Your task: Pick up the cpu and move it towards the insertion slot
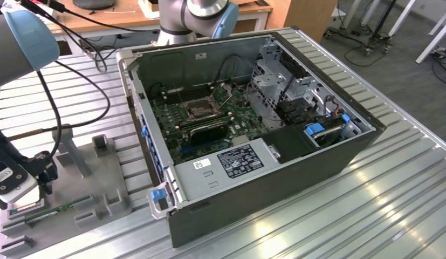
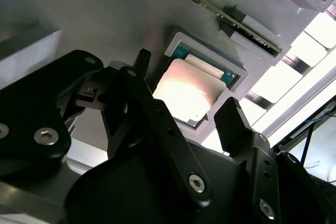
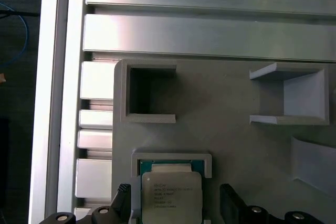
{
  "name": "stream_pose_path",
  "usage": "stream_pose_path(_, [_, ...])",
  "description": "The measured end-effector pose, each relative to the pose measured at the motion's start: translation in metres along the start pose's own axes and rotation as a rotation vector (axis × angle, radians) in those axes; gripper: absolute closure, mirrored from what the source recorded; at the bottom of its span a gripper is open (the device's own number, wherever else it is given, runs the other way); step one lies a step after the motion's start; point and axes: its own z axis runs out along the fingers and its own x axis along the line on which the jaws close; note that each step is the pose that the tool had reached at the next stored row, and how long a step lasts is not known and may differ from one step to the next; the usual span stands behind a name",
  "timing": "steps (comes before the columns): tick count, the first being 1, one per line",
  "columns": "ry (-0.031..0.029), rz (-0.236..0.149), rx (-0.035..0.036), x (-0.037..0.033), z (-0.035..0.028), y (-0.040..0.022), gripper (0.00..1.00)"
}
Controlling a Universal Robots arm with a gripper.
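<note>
The cpu (image 3: 171, 198) lay flat in its shallow recess of the grey tray (image 3: 226, 129), pale top up and not yet lifted. My gripper (image 2: 185, 81) hung directly over it with its fingers spread wide, one on each side of the chip and clear of its edges (nothing was held). The insertion slot (image 1: 196, 109) sat mid-motherboard (image 1: 233, 129) inside the open computer case (image 1: 338, 156) on the table (image 1: 403, 183), well apart from the tray, toward the exterior view's right.

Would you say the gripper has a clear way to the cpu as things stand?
Probably yes: the gripper hangs open just above the cpu, straddling it, and nothing covers its top.
</note>
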Motion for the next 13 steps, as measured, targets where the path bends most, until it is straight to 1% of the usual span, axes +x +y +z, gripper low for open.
stream_pose_path(3, [0.0,0.0,0.0,0.0,0.0,0.0,0.25])
stream_pose_path(4, [0.0,0.0,0.0,0.0,0.0001,0.0,0.32])
stream_pose_path(13, [0.0001,-0.004,-0.0001,0.0,0.0001,0.0,0.32])
